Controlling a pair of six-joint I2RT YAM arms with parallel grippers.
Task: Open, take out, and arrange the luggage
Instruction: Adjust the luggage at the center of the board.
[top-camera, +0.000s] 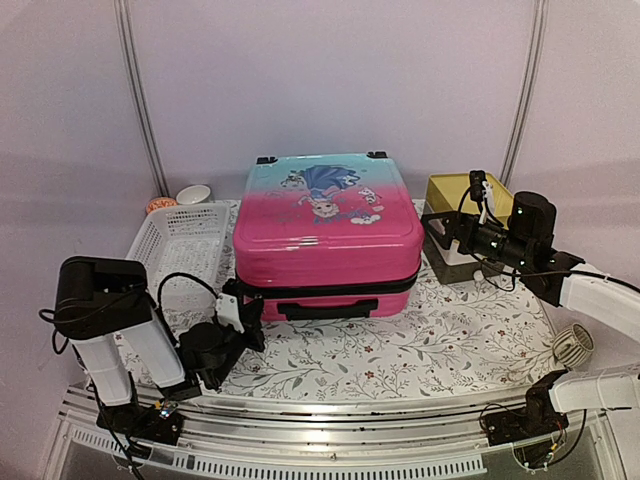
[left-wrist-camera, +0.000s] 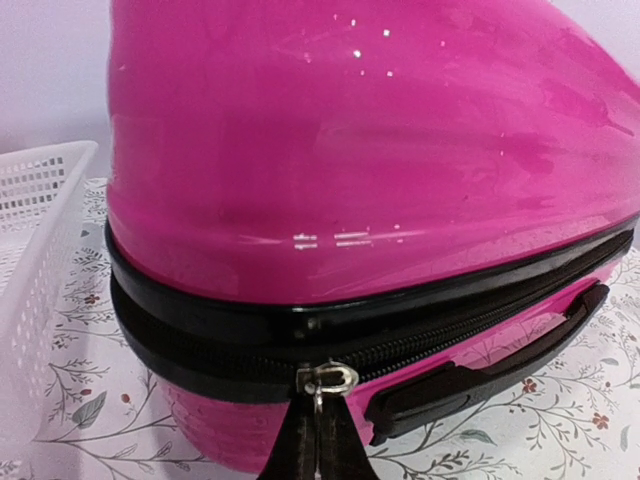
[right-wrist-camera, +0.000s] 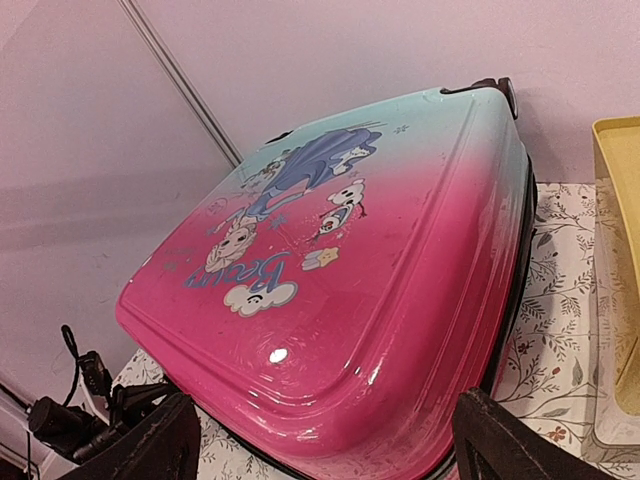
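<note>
The luggage (top-camera: 325, 225) lies flat in the middle of the table, pink fading to turquoise with a cartoon print, and its shells are together. Its black handle (top-camera: 325, 308) faces the arms. My left gripper (top-camera: 240, 302) is at the front left corner. In the left wrist view the left gripper (left-wrist-camera: 320, 410) is shut on the metal zipper pull (left-wrist-camera: 330, 381) on the black zipper band (left-wrist-camera: 200, 330). My right gripper (top-camera: 445, 230) hovers at the luggage's right side. In the right wrist view the right gripper (right-wrist-camera: 320, 440) stands open above the lid's (right-wrist-camera: 350, 270) front right corner, holding nothing.
A white perforated basket (top-camera: 180, 240) stands left of the luggage, close to the left arm. A yellow-topped box (top-camera: 455, 190) sits behind the right gripper. A small bowl (top-camera: 193, 193) is at the back left, and a round ribbed object (top-camera: 572, 347) lies at the front right.
</note>
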